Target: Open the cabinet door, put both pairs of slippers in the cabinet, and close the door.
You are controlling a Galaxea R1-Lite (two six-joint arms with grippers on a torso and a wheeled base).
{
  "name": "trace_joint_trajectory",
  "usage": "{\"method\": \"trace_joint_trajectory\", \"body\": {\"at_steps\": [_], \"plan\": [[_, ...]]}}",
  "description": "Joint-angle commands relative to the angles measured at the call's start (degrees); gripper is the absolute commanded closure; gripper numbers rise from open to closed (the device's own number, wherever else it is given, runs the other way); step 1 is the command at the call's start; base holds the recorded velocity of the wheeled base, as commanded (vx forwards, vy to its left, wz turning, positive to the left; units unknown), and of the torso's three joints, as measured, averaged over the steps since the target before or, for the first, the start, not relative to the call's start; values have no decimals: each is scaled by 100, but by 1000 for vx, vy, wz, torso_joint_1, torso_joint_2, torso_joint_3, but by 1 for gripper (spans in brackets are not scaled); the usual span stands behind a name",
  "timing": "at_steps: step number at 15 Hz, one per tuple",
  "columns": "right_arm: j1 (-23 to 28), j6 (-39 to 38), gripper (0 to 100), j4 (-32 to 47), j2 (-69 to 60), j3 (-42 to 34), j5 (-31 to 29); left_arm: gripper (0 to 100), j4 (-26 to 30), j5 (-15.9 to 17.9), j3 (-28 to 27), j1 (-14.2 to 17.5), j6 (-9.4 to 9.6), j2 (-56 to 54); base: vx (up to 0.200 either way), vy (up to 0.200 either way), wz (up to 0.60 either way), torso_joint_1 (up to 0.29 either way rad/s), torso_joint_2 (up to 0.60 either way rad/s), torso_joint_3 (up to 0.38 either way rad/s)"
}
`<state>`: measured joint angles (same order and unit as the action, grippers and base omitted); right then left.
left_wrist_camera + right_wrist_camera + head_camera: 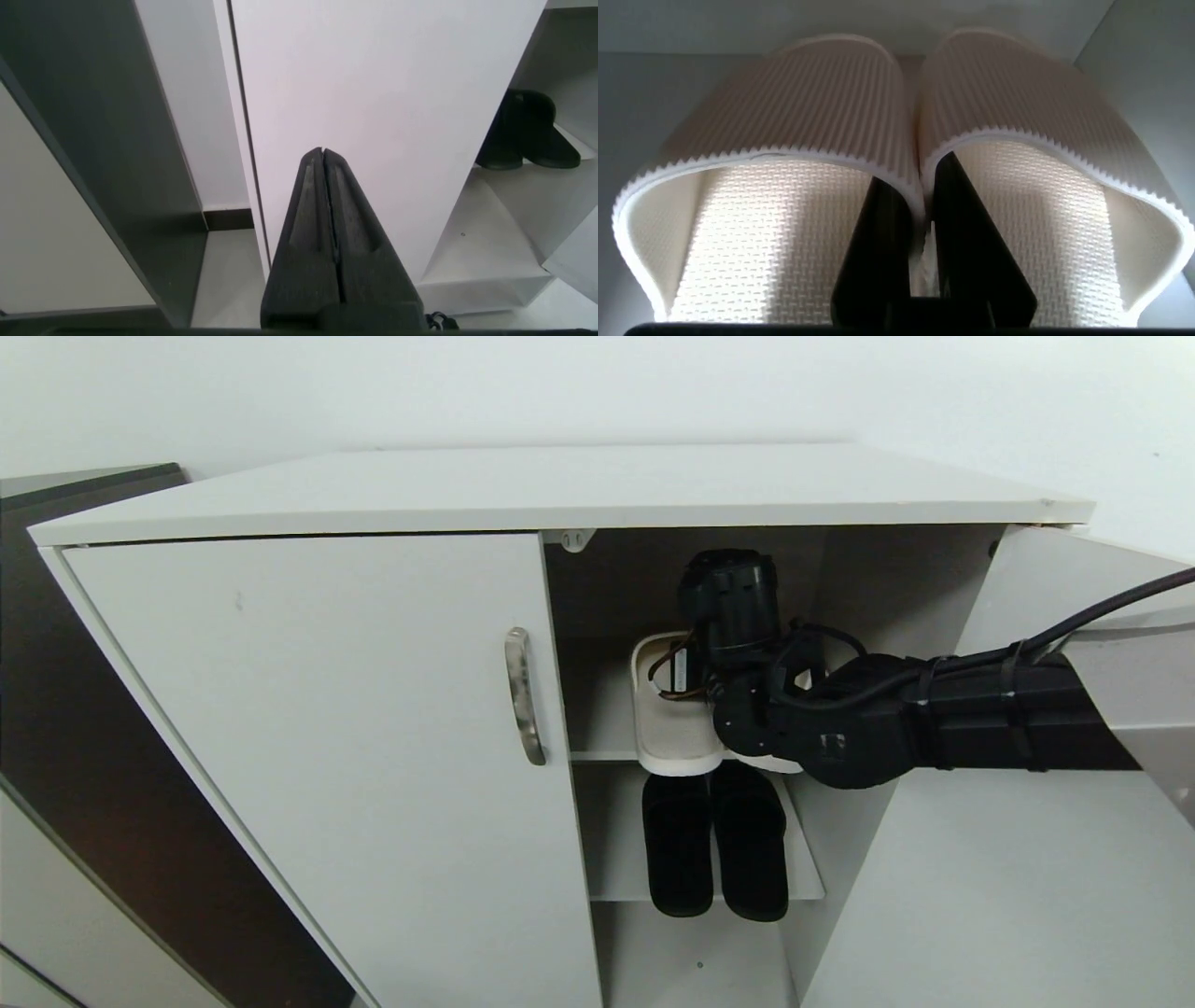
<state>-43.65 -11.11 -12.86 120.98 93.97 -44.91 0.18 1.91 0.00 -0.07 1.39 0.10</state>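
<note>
Left hand [322,163]: my left one is closed, its two fingers pressed flat together with nothing between them

Closed door [327,756]: straight ahead of the left hand, this white panel covers the left half of the cabinet [560,485]; I cannot tell whether the fingertips touch it

Dark panel [93,709]: out past the closed door, on the side of the left hand away from my right arm, leaning by the cabinet's outer wall

Handle [525,695]: a curved metal pull, upright on the closed door's inner edge, between my two hands

White slippers [822,121]: the pale ribbed pair lies side by side and touching on the upper shelf [597,728], toes pointing away from my right hand into the cabinet, heels hanging a little over the shelf's front edge

Right hand [924,187]: reached inside the open half, narrow and holding the white slippers; one finger sits in each slipper and the two touching inner walls are pinched between them

Black slippers [714,845]: directly below my right hand, side by side on the lower shelf [611,859], heels past its front edge, apart from the white pair above

Open door [980,896]: swung out wide under my right forearm, on the side away from the handle
</note>
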Motion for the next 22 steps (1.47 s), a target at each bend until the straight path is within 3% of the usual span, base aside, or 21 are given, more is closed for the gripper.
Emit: {"method": "trace_joint_trajectory", "body": {"at_steps": [1,10,11,16,22], "plan": [[15,-14,100,-6,31,-1,0,100,-1,2,0,-1,2,8,0,0,0,0,0,0],[15,-14,100,-23,154,34,0,100,-1,2,0,-1,2,8,0,0,0,0,0,0],[24,-14,0,-23,154,34,0,100,-1,2,0,-1,2,8,0,0,0,0,0,0],[15,-14,0,-15,49,-54,-9,100,-1,2,0,-1,-7,8,0,0,0,0,0,0],[-249,-181,0,-164,-874,-1214,-62,100,-1,2,0,-1,-7,8,0,0,0,0,0,0]]}}
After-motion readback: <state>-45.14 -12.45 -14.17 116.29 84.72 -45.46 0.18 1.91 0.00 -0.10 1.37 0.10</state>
